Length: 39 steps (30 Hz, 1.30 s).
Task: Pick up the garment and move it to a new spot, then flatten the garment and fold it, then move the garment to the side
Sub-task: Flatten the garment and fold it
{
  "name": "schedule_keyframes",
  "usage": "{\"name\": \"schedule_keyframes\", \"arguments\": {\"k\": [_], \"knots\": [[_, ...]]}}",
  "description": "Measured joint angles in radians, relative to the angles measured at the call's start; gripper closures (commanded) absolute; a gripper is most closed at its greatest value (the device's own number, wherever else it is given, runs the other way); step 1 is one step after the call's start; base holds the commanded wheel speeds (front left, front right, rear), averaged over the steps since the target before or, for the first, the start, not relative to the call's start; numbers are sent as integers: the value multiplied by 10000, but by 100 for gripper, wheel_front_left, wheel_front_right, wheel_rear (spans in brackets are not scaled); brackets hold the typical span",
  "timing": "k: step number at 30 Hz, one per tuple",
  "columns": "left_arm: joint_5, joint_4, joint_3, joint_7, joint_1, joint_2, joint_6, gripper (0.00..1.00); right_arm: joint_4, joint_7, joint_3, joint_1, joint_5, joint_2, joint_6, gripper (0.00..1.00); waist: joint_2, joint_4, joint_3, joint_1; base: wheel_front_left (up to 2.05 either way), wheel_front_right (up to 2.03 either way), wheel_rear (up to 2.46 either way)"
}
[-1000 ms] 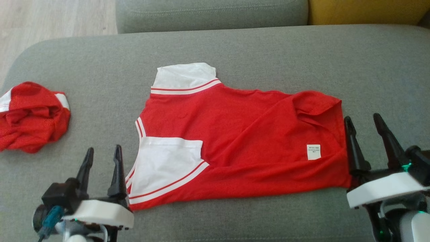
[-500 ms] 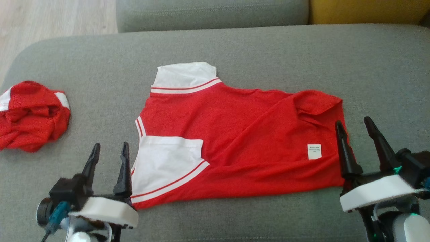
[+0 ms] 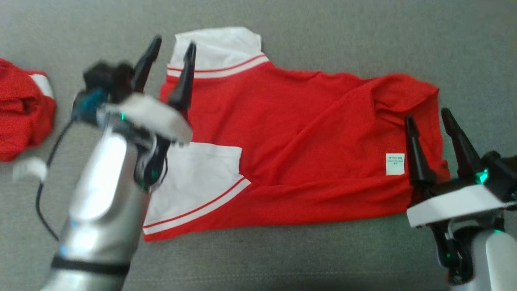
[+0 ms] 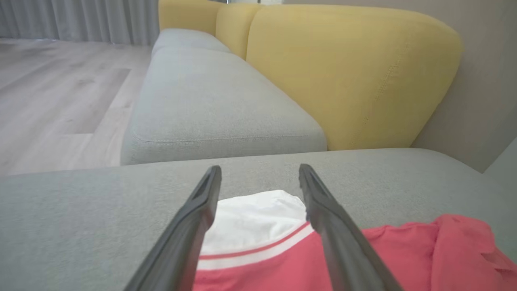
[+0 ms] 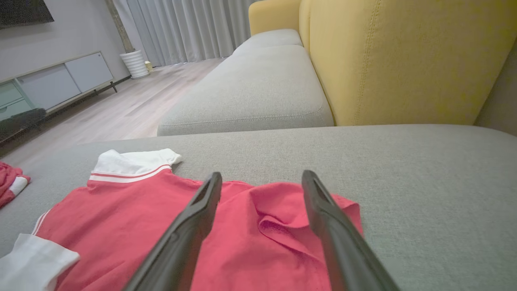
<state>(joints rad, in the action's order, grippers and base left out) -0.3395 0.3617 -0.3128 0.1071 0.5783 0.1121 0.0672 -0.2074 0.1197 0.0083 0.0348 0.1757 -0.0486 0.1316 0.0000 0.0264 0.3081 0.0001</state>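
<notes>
The garment [image 3: 291, 149] is a red shirt with white sleeves, lying spread on the grey sofa seat [image 3: 323, 36]. Its far white sleeve [image 4: 254, 222] lies between and just beyond the fingers of my open left gripper [image 3: 171, 42], which hovers over the shirt's left far corner. My right gripper [image 3: 430, 115] stands open over the shirt's right edge [image 5: 282, 218], beside a small white label [image 3: 395, 164]. Nothing is held by either gripper. The near white sleeve [image 3: 198, 178] is partly hidden behind my left forearm.
A second crumpled red garment [image 3: 22, 109] lies at the left of the seat. Another grey cushion [image 4: 210, 105] and a yellow backrest [image 4: 343, 72] stand beyond the seat, with wooden floor [image 5: 121, 109] to the left.
My left arm has reached forward from the near left to the shirt's far white sleeve. The head camera has tilted down and closer. The right gripper has stayed by the right edge.
</notes>
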Motion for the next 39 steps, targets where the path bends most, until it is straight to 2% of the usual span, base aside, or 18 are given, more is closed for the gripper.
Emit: {"name": "schedule_keyframes", "arguments": {"k": [9, 12, 17, 18, 19, 27, 30, 39], "knots": [[-244, 4038, -288, 4, 3265, -259, 468, 0, 357, -236, 437, 555, 59, 4, 0, 0, 0, -795, 1182, 1, 0, 0, 0], [-261, 5325, -320, -10, 3994, -270, 510, 0, 454, -320, 570, 680, 171, 4, 0, 0, 0, -1115, 1445, 0, 0, 0, 0], [-332, 7233, -328, -625, 4636, -226, 476, 0, 554, -410, 608, 811, 270, 4, 0, 0, 0, -1523, 1770, 0, 0, 0, 0], [-334, 7388, -324, -631, 4766, -228, 481, 34, 577, -410, 571, 811, 280, 4, 0, 0, 0, -1572, 1804, 0, 0, 0, 0], [-378, 7538, -326, -696, 4941, -232, 485, 100, 579, -410, 520, 810, 284, 4, 0, 0, 0, -1596, 1828, 0, 0, 0, 0], [-775, 8111, -343, -221, 5200, -261, 571, 100, 894, -161, 117, 1298, 351, 4, 0, 0, 0, -1422, 1734, 0, 0, 0, 0], [-984, 8132, -393, 75, 5242, -259, 573, 100, 1149, 234, 27, 1817, 341, 4, 0, 0, 0, -1332, 1666, 0, 0, 0, 0], [-1812, 7818, -1244, 274, 5418, -278, 573, 100, 3227, 1534, -272, 3671, 558, -546, 0, 0, 0, -1044, 1547, 0, 0, 0, 0]]}}
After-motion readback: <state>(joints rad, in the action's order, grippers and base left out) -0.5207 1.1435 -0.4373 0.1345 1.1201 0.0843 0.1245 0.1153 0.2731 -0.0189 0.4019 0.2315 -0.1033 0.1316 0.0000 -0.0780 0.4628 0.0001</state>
